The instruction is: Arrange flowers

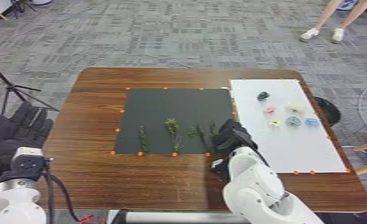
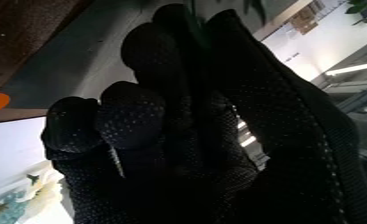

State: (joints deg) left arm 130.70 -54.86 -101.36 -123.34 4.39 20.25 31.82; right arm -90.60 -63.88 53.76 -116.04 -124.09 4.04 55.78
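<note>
In the head view, my right hand (image 1: pixel 232 135) is over the dark mat's right edge, beside the rightmost green stems. The right wrist view shows my right hand (image 2: pixel 184 120) with thumb and fingers pinching a thin green stem (image 2: pixel 197 22), much of it hidden by the glove. Other green sprigs lie on the dark mat (image 1: pixel 166 105): a slim one (image 1: pixel 143 139) at left and a bushier one (image 1: pixel 173 131) near the middle. Several small flower heads, among them a pink one (image 1: pixel 270 108) and a blue one (image 1: pixel 313 122), rest on the white board (image 1: pixel 295 150). My left hand (image 1: pixel 18 132) is open at the table's left side.
Small orange markers (image 1: pixel 140 154) line the mat and board on the brown table (image 1: pixel 162 185). A dark round bin (image 1: pixel 327 111) stands beyond the table's right edge, and a black tripod (image 1: pixel 13 87) is on the floor at left.
</note>
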